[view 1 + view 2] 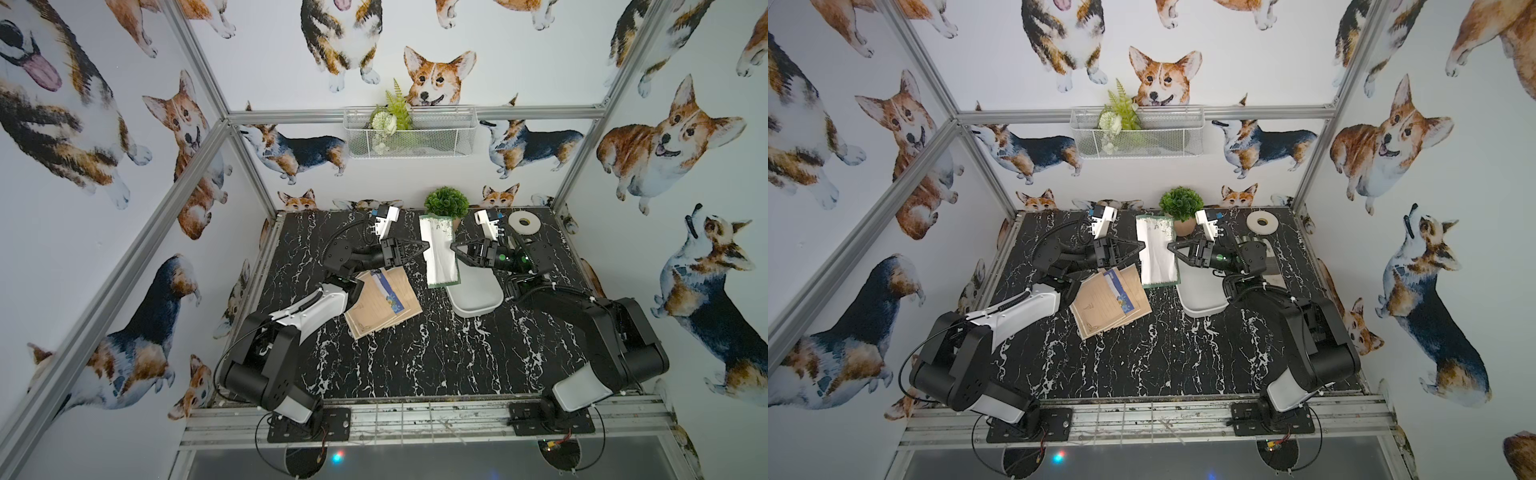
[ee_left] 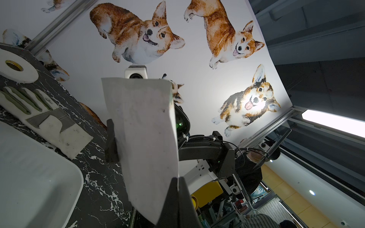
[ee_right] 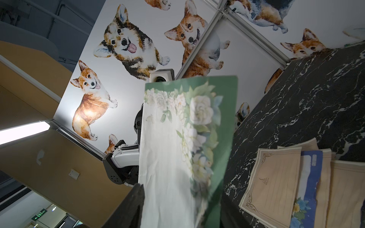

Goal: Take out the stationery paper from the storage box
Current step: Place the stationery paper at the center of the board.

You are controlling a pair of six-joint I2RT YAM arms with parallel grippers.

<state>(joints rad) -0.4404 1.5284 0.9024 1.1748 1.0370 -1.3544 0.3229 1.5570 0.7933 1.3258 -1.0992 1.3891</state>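
One sheet of stationery paper [image 1: 440, 253] [image 1: 1156, 253], white with a green floral border [image 3: 177, 158], hangs in the air between my two grippers, above the far end of the storage box [image 1: 478, 305] [image 1: 1200, 305]. My left gripper [image 1: 427, 248] [image 2: 178, 178] is shut on one long edge. My right gripper [image 1: 453, 249] [image 3: 180, 187] straddles the opposite edge with its jaws apart. One of its fingers [image 3: 136, 197] shows on each side of the sheet. More stationery paper, tan with one blue sheet [image 1: 374, 311] [image 3: 276, 177], lies in a pile on the table under my left arm. No paper shows in the part of the box in view.
A white tape roll [image 1: 524, 224] [image 2: 15, 69] and a grey-and-white glove [image 2: 39, 110] lie at the back right, behind my right arm. A potted plant [image 1: 446, 203] stands at the back edge. A wire basket [image 1: 407, 133] hangs on the back wall.
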